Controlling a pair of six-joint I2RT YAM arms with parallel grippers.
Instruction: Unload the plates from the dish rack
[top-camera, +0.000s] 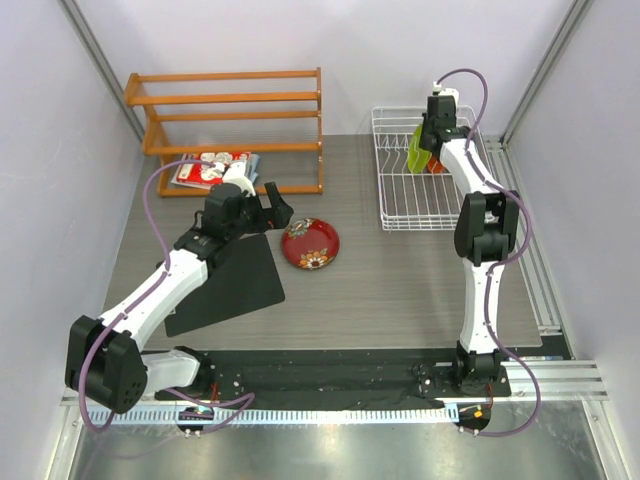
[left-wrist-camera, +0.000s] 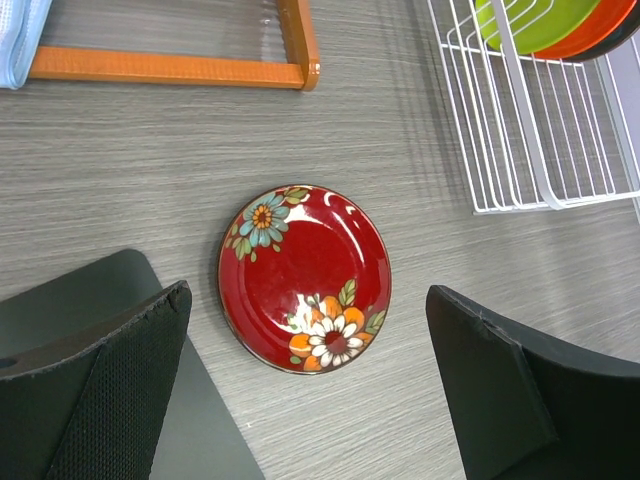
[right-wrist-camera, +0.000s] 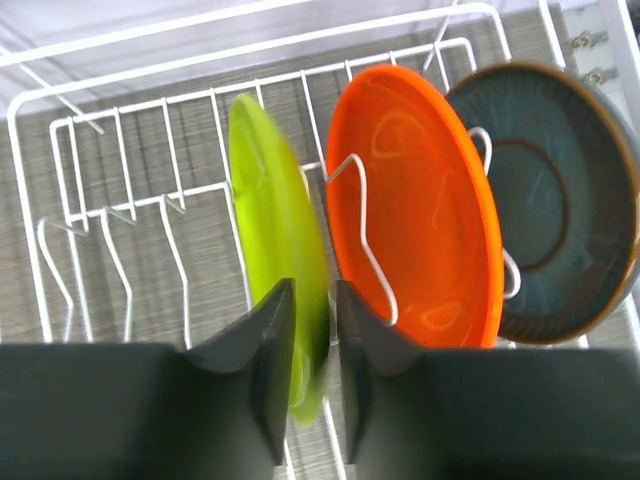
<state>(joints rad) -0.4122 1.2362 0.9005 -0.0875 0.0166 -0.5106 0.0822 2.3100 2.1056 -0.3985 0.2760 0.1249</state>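
1. Hovering over the table, the left gripper has its jaws spread wide and holds nothing.
2. Just left of it: one black mat, its corner beside the plate below. Behind stand one orange wooden shelf and one booklet.
3. Below the open fingers, the dark red plate lies flat, face up, touching nothing. It is round, so it has no long axis.
4. Grey tabletop shows between that plate and the dish rack, which sits at the back right near the table's edge.
5. Three plates stand on edge in the rack's slots, faces side by side: lime green plate, orange plate, teal plate.
6. That makes four plates, one out and three racked.
7. The right gripper is narrowed around the lime green plate's rim, a finger on each face.
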